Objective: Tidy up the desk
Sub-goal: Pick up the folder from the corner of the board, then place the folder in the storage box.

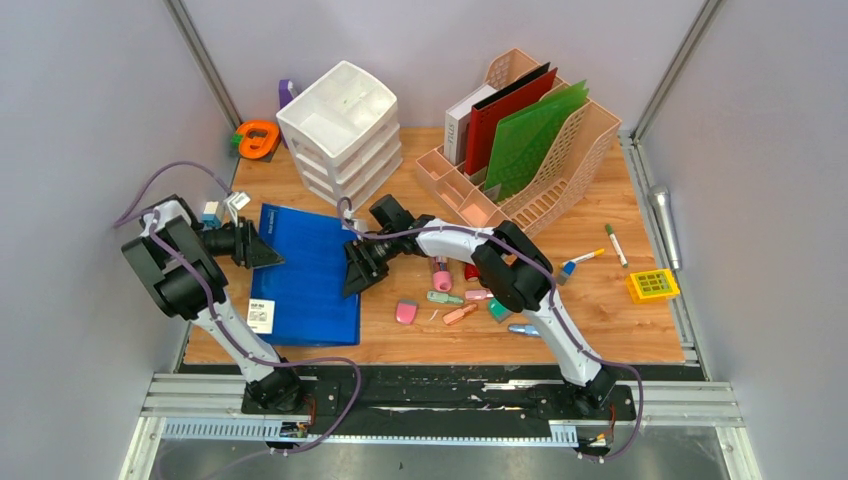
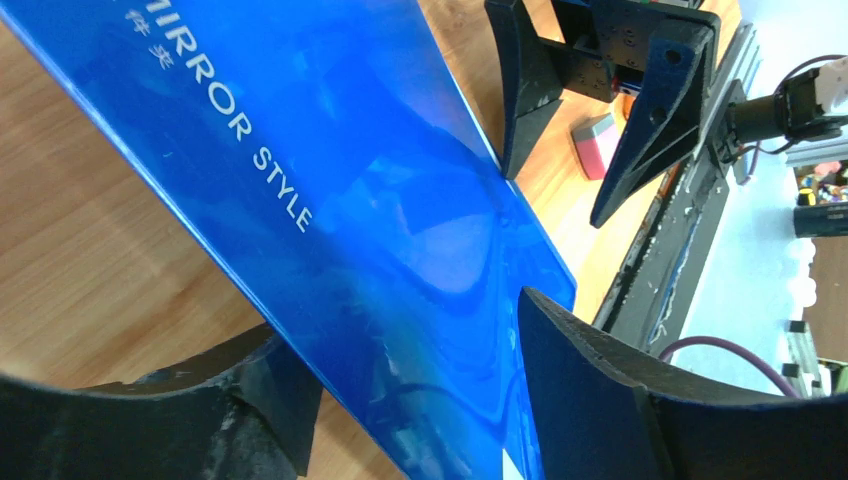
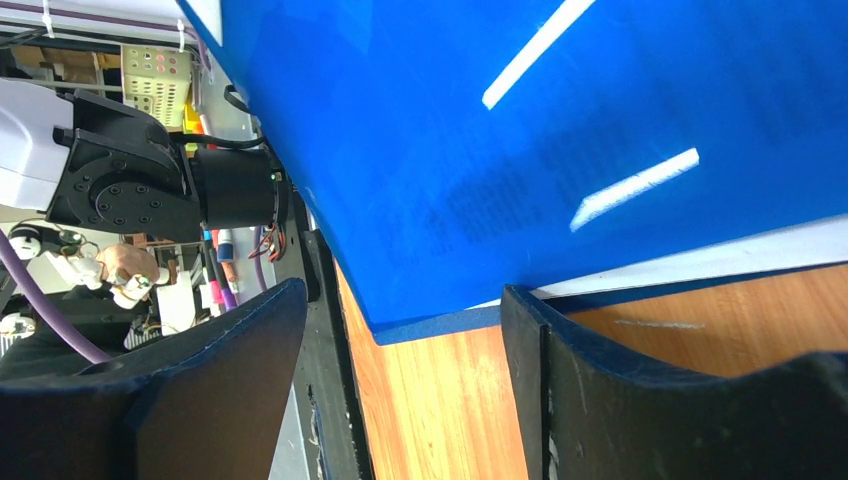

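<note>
Plain grey walls [image 1: 80, 90], even light

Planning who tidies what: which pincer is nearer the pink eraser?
Right. The right pincer sits at the blue folder's right edge, just left of the pink eraser; the left pincer is across the folder.

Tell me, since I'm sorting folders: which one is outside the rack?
The blue folder, on the desk; white, black, red and green ones stand in the rack.

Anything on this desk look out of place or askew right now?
Yes. The blue folder lies skewed on the desk, not filed in the pink organizer behind. Right of it, highlighters, a pink eraser and markers lie scattered at odd angles.
</note>
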### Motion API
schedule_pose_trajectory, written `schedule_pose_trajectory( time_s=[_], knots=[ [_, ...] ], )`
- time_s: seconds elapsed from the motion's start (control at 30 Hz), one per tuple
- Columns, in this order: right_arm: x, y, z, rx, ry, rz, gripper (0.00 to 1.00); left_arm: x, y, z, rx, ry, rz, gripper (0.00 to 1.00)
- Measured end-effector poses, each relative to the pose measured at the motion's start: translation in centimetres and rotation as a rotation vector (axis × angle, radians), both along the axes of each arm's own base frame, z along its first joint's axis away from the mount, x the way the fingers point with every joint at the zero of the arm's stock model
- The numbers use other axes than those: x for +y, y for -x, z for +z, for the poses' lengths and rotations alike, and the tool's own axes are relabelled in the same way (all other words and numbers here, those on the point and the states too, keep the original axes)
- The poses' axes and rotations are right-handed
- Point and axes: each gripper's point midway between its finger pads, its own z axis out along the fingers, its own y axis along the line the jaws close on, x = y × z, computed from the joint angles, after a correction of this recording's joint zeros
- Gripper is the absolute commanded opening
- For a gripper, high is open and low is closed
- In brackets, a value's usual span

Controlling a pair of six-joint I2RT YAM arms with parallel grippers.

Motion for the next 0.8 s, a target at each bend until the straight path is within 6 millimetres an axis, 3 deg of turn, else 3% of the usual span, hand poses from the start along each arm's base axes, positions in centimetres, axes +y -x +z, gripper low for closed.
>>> schedule_pose_trajectory(
  time_s=[0.3, 0.43, 0.5, 0.67, 0.8],
  knots=[
    [-0.2, -0.5, 0.0, -0.024, -0.003, -0.001, 0.71, -0.2, 0.2, 1.5, 0.028, -0.012, -0.008, 0.41],
    [-0.3, -1.2, -0.1, -0.070, 0.005, -0.014, 0.71, 0.4, -0.3, 3.2, 0.012, -0.072, 0.000, 0.22],
    [-0.5, -1.6, 0.0, -0.101, 0.015, -0.025, 0.71, 0.5, -0.4, 4.0, 0.008, -0.093, 0.008, 0.04],
    [-1.5, -3.0, 1.1, -0.178, 0.042, -0.054, 0.72, 0.2, -0.2, 5.6, 0.006, -0.115, 0.020, 0.00],
    [-2.9, -4.8, 5.0, -0.264, 0.021, -0.089, 0.74, 0.0, -0.6, 7.5, -0.039, -0.131, 0.027, 0.00]
  ],
)
